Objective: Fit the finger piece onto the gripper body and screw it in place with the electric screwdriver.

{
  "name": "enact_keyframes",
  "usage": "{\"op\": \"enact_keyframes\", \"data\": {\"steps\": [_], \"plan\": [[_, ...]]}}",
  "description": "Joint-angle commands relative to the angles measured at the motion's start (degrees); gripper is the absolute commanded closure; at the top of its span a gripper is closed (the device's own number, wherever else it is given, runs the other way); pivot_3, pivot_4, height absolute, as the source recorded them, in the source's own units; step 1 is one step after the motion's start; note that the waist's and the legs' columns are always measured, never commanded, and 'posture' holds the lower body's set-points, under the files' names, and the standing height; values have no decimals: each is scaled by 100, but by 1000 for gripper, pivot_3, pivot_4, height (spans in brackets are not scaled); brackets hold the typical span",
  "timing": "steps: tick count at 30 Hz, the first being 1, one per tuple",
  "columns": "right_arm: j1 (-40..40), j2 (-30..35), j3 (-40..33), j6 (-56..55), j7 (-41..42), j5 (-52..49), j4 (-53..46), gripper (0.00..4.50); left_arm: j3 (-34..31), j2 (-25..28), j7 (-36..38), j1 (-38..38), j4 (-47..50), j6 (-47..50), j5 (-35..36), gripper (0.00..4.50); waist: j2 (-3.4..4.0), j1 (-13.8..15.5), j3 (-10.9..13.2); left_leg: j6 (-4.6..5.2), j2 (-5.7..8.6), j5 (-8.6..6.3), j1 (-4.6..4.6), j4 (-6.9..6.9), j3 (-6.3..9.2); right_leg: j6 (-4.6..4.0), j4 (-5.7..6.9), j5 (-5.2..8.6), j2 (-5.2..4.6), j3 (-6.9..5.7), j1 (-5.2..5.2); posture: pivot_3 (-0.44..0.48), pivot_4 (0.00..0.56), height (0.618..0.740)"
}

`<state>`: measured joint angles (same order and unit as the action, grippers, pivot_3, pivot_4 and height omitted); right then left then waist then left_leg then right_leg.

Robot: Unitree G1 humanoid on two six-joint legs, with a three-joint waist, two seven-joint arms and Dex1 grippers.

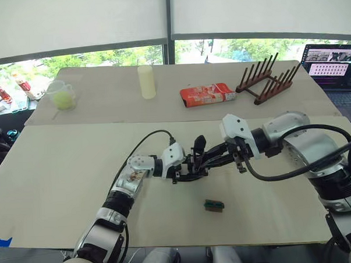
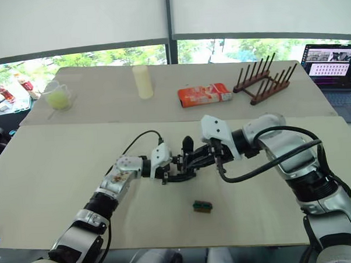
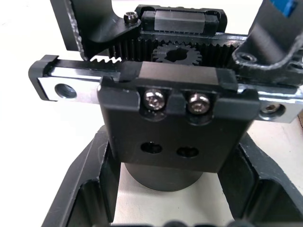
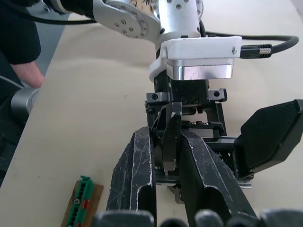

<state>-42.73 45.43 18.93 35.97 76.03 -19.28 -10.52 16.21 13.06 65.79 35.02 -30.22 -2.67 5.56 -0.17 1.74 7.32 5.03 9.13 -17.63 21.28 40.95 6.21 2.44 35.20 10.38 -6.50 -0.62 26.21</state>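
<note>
Left eye view: the left tool [image 1: 189,167] and right tool [image 1: 214,160] meet over the desk [image 1: 61,171], the gripper body [image 1: 194,164] held between them, presumably steadied for fitting. A green-and-brown block [image 1: 213,205] lies nearer the desk's front edge.

Left wrist view: the left tool's fingers [image 3: 85,189] clamp the gripper body [image 3: 173,127] from both sides, screws facing the camera.

Right wrist view: the right tool's fingers [image 4: 135,175] pinch the finger piece [image 4: 169,142], pressed against the gripper body [image 4: 189,127].
</note>
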Motion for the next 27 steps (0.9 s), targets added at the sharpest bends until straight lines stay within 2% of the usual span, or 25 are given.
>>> {"op": "enact_keyframes", "data": {"steps": [1, 10, 17, 27], "plan": [[-254, 166, 416, 651, 25, 290, -33, 4207, -58, -54, 4, 62, 250, -40, 105, 2194, 0, -10, 0, -1, 0, 0, 0, 0, 0, -1, 1, -1, 0, 0, 0, 0, 150, 740], [-690, 218, 956, 1545, 63, 330, -164, 4207, -65, -109, -5, 150, 164, -31, 100, 2194, 0, 2, 0, -1, 1, 0, 0, -1, 3, -1, -3, -2, -2, -2, -2, 0, 150, 740], [-723, 72, 885, 2142, -274, 194, -305, 4207, -88, -160, -50, 150, 145, -27, 95, 2194, 0, 1, -1, -2, 0, 0, -1, 1, 3, -1, 0, -3, -2, -1, -4, 0, 150, 740], [-383, 317, 870, 2003, -301, 257, -483, 4207, -123, -189, -79, 124, 171, -11, 92, 2194, -1, 37, -2, -3, 2, -1, -6, 0, 2, 1, -4, -4, -2, -3, -8, 0, 150, 740]]}}
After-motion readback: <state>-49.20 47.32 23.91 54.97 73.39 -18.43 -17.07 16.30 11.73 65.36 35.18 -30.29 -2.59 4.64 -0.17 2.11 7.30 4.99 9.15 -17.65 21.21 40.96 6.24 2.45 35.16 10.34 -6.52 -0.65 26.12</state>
